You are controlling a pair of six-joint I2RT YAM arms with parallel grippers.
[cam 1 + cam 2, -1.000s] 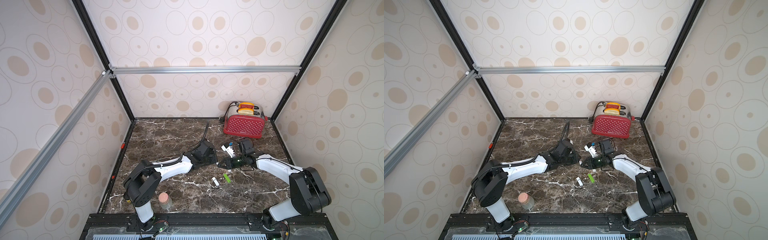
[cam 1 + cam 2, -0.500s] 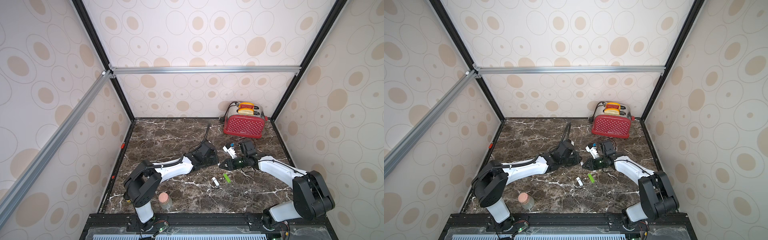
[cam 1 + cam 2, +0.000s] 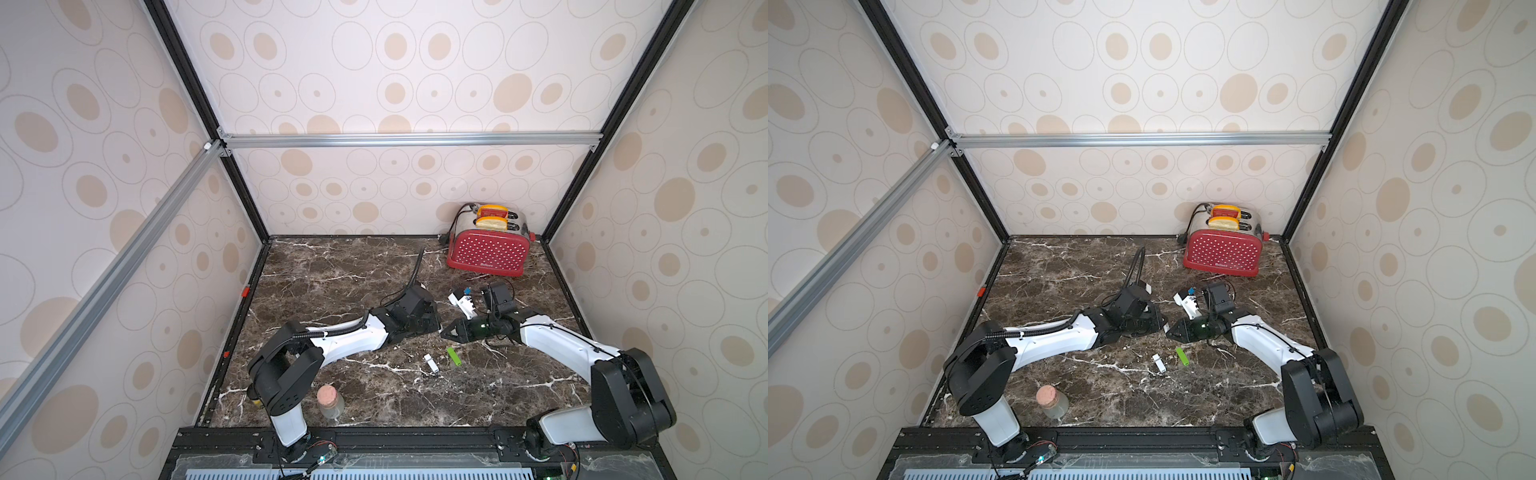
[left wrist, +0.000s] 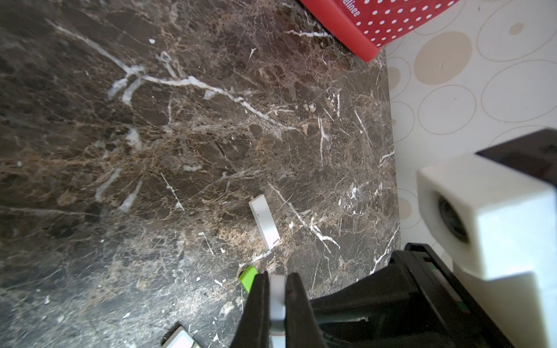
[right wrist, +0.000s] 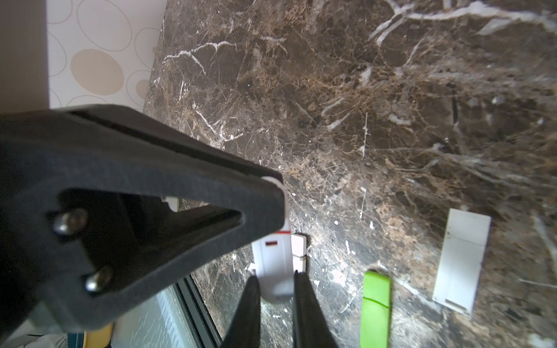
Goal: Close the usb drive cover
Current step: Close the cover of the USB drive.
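Hardly anything is found shifted since a second ago: only a slight drift of both grippers to the right, and of the right forearm and elbow, is noticed, and both arms are kept stretched low toward the middle of the counter (image 3: pixel 332 270), tip to tip. A white usb drive (image 5: pixel 272 265) with a red mark is held between them, over the counter's middle. It is clamped at one end by the right fingers (image 5: pixel 303 304), which are drawn narrow around it. Its other end is taken into the left fingers (image 4: pixel 262 296), likewise closed narrowly, and a white strip is seen pinched between them in the left wrist view. How far the cover is pushed home cannot be told, since that end is hidden by the left fingers. Near the held drive, on the robot's side, a green stick (image 3: pixel 454 356) and a white stick (image 3: pixel 431 365) are laid flat on the counter, close to each other but apart. A red toaster (image 3: pixel 488 253) is stood at the back right corner, and a cork-stoppered jar (image 3: pixel 330 405) is placed near the left arm's base.
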